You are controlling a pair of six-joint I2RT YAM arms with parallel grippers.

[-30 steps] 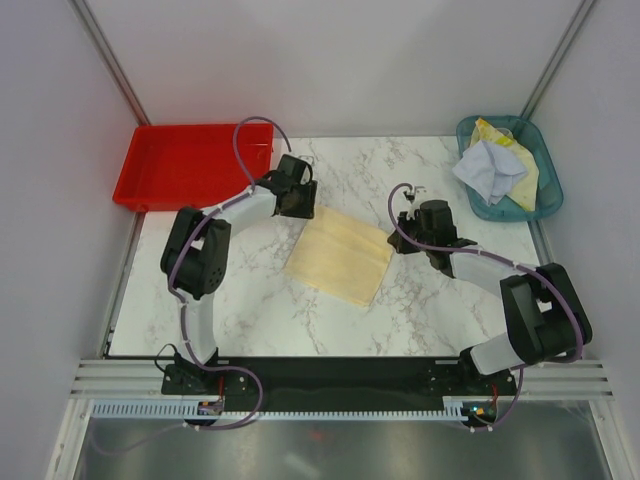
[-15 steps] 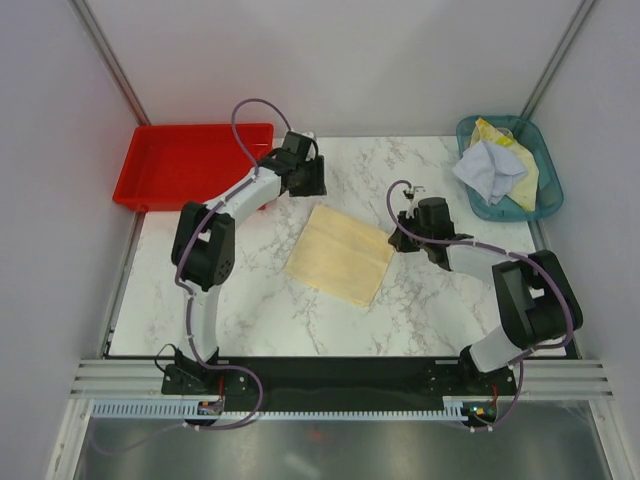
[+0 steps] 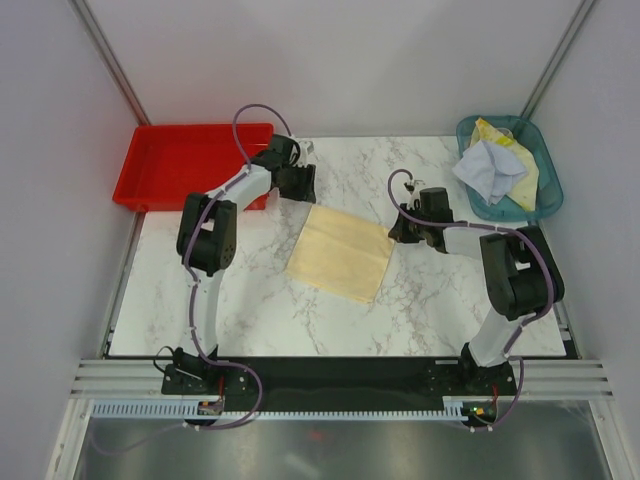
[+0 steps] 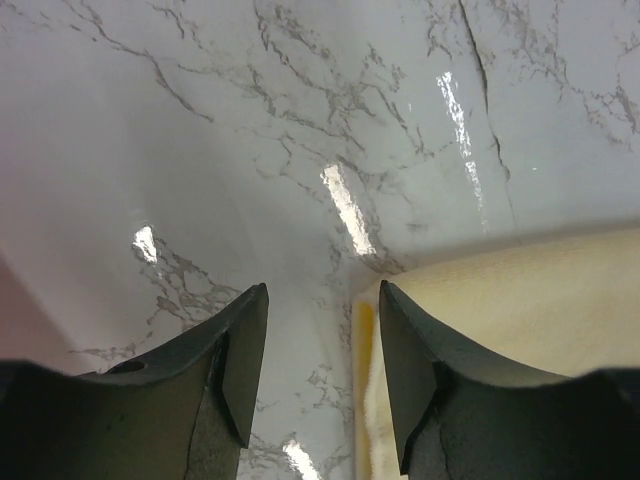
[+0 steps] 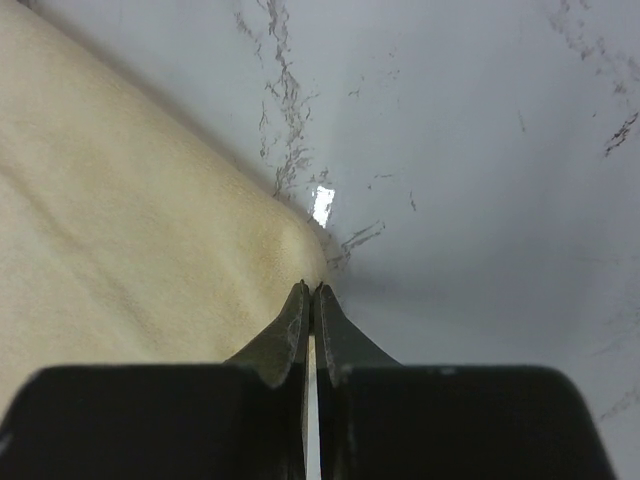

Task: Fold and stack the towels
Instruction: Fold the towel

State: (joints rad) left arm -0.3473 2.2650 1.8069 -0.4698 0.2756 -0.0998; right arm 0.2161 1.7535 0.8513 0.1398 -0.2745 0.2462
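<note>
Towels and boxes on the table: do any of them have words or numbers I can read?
No text can be read in any view.
Cream towel: plain, no writing.
Red tray: no label showing.
Teal basket: no label showing.
Bunched towels in the basket: any print or tag is too small to read.

White marble-veined bench [image 3: 430, 300], glossy with bright light patches [image 4: 345, 205], boxed by plain pale grey walls [image 3: 330, 60] on three sides, metal posts [image 3: 110, 60] at back corners, slotted aluminium rail [image 3: 110, 378] along near edge.
</note>
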